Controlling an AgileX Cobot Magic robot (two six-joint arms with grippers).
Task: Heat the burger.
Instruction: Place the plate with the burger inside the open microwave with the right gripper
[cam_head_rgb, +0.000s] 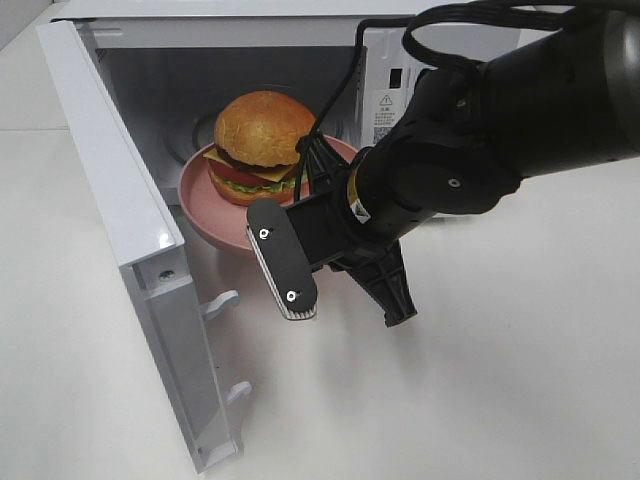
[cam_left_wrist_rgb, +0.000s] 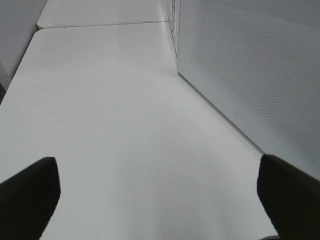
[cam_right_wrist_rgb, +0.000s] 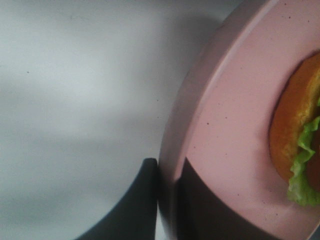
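Observation:
The burger (cam_head_rgb: 259, 147), with a brown domed bun, lettuce and red layers, sits on a pink plate (cam_head_rgb: 205, 200) at the mouth of the open microwave (cam_head_rgb: 150, 70). My right gripper (cam_head_rgb: 316, 165) reaches in from the right and is shut on the plate's near rim. In the right wrist view its dark fingers (cam_right_wrist_rgb: 134, 212) clamp the rim of the plate (cam_right_wrist_rgb: 225, 130) from both sides, with the gripper (cam_right_wrist_rgb: 167, 197) centred on it and the burger (cam_right_wrist_rgb: 297, 145) at the frame's edge. My left gripper (cam_left_wrist_rgb: 160, 200) is open over bare table, holding nothing.
The microwave door (cam_head_rgb: 130, 240) swings out to the left toward the table's front. The control panel (cam_head_rgb: 385, 75) lies behind my right arm. In the left wrist view the outer face of the microwave's open door stands close by over the white table (cam_left_wrist_rgb: 110, 110).

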